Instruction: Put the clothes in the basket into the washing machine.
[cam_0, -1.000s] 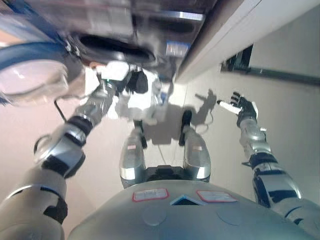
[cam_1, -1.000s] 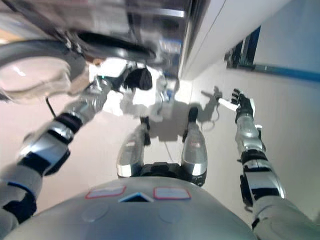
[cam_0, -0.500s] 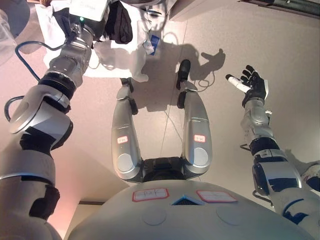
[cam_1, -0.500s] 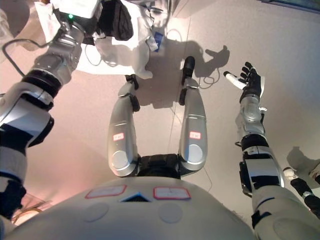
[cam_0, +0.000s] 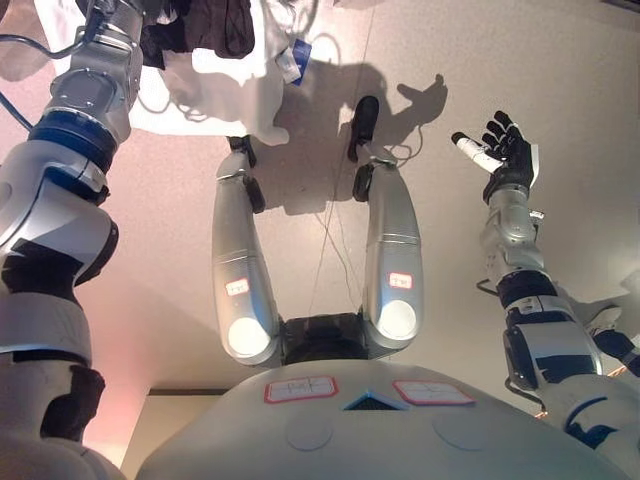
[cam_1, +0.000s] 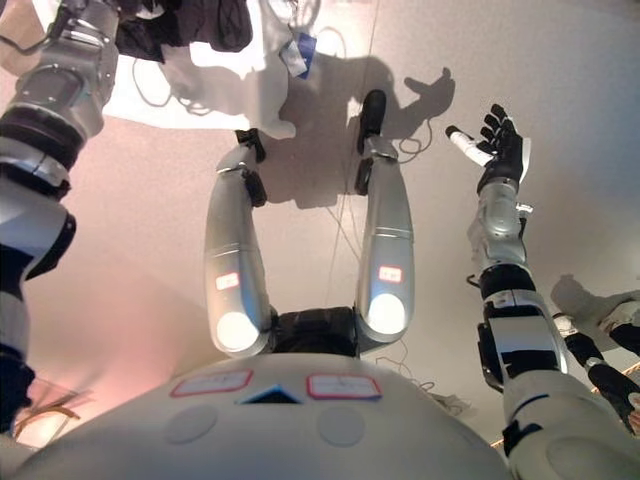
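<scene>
My left arm reaches to the top left, where the dark left hand (cam_0: 200, 25) sits at the view's upper edge. A white garment (cam_0: 215, 90) with a blue tag (cam_1: 298, 55) hangs from that hand above the beige floor and casts a shadow on it. The hand looks curled on the cloth. Out to the right, my right hand (cam_0: 505, 150) is raised, open with spread fingers and holding nothing. Neither the washing machine nor the basket shows in either view.
Beige floor (cam_0: 440, 60) fills the views. A tan wicker-like edge (cam_1: 45, 415) peeks in at the bottom left; what it is cannot be told. Pale and dark shapes (cam_1: 600, 310) lie at the lower right edge.
The camera has tilted down, so the washing machine's opening and door have left the view. The left hand and white garment now sit at the upper edge. The right hand stays raised and open.
</scene>
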